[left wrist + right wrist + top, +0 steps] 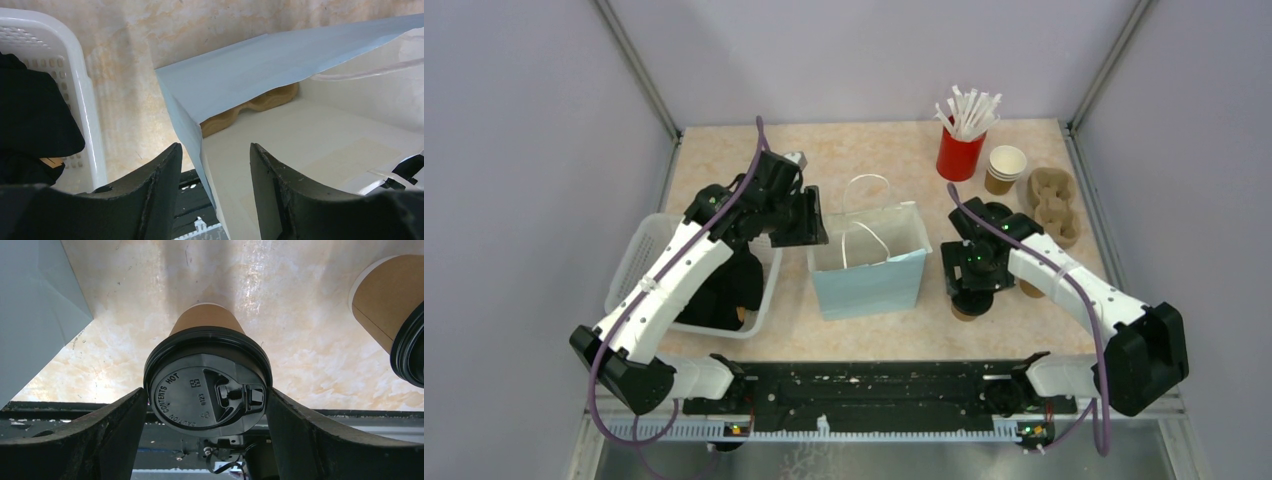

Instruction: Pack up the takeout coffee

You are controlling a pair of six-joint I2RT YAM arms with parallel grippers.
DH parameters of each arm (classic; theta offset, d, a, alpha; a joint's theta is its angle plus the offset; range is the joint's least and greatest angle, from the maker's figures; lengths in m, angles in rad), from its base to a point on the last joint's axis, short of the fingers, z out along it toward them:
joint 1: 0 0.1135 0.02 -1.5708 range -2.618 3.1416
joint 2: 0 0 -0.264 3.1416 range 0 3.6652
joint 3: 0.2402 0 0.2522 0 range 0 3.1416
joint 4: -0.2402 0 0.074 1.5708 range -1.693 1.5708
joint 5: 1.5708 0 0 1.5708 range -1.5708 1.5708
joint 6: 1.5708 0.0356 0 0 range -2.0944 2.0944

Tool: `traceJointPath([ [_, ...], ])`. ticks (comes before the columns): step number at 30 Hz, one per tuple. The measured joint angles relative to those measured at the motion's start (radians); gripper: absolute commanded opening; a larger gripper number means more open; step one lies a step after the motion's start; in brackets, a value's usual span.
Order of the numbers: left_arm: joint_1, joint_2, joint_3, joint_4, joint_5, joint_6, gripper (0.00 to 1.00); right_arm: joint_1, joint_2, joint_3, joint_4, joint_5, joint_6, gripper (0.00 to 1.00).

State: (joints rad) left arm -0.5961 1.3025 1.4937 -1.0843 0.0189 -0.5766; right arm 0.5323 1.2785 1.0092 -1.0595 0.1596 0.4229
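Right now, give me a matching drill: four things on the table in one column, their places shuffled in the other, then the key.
Things:
1. lidded kraft cup nearer the bag
2. red cup of white straws
3. white basket
4. pale blue bag

Places:
A. far side of the table, right of centre
B. table centre, top open
C. between the right gripper's fingers
D. left side of the table

Pairs: 1-C, 2-A, 3-D, 4-B

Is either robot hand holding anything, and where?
Left gripper holds nothing: open, straddling the blue bag at its rim. Right gripper flanks the coffee cup at its black lid; a firm grip cannot be told.
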Motion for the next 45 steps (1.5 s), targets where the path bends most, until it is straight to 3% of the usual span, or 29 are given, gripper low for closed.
traceJointPath([
  [7, 0.000, 0.000, -0.020, 0.000, 0.000, 0.000, 0.58, 0.002, -0.003, 0.006, -0.003, 0.010, 0.008, 0.72],
  [13, 0.000, 0.000, -0.031, 0.000, 0.000, -0.001, 0.50, 0.003, -0.026, 0.070, -0.072, 0.045, 0.016, 0.70],
  [22, 0.000, 0.000, -0.031, 0.001, -0.002, 0.010, 0.28, 0.002, -0.125, 0.483, -0.123, 0.047, -0.064, 0.67],
  [26, 0.000, 0.000, -0.031, 0.011, -0.017, 0.033, 0.17, 0.003, -0.134, 0.662, -0.122, -0.041, -0.129, 0.66],
  [32, 0.000, 0.014, -0.013, 0.043, -0.051, 0.086, 0.06, 0.010, -0.129, 0.788, -0.125, -0.212, -0.187, 0.64],
  [39, 0.000, 0.059, 0.035, 0.103, -0.088, 0.158, 0.00, 0.092, -0.102, 0.812, -0.140, -0.331, -0.208, 0.63],
  [45, 0.000, 0.088, 0.063, 0.166, -0.097, 0.203, 0.00, 0.245, -0.042, 0.821, -0.145, -0.311, -0.214, 0.63],
])
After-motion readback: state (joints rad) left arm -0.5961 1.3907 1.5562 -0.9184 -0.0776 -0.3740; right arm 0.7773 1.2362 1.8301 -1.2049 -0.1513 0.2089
